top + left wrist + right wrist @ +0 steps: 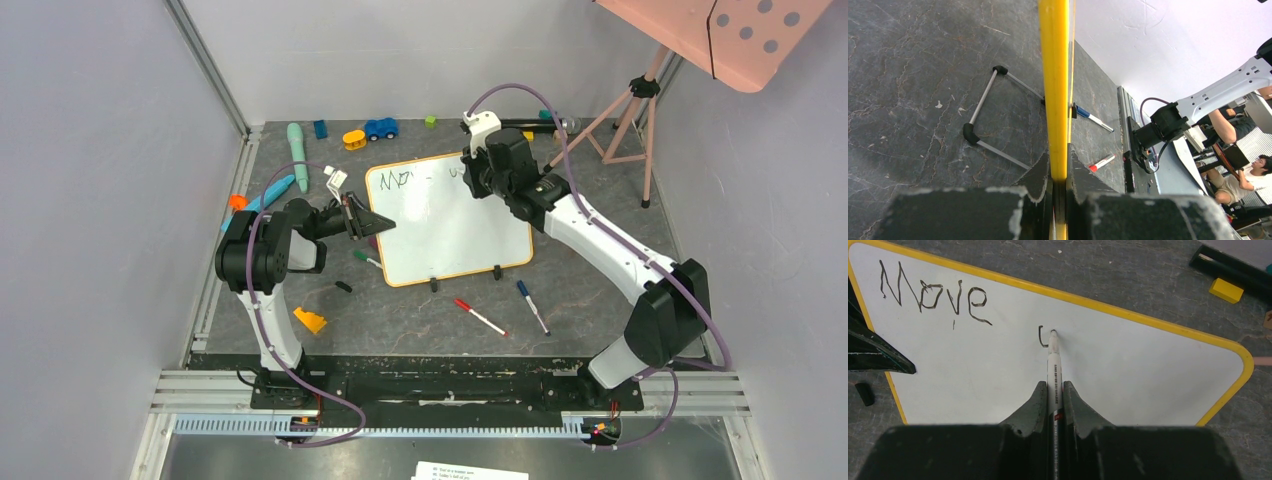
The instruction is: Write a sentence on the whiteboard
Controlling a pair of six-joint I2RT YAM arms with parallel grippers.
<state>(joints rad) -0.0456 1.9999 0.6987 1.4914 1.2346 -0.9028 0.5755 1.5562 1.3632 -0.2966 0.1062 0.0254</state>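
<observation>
The left gripper [1058,167] is clenched on the frame of the whiteboard [1128,365], whose edge runs straight out between its fingers. The right gripper [1052,390] pinches a marker [1053,360], its tip touching the board just ahead of the fingers. "Move" of the sentence [933,295] sits up to their left, and 1 new stroke is begun at the tip. If the marker presses too hard, I reckon the board could twist in that thin left grip and spoil the letter.
</observation>
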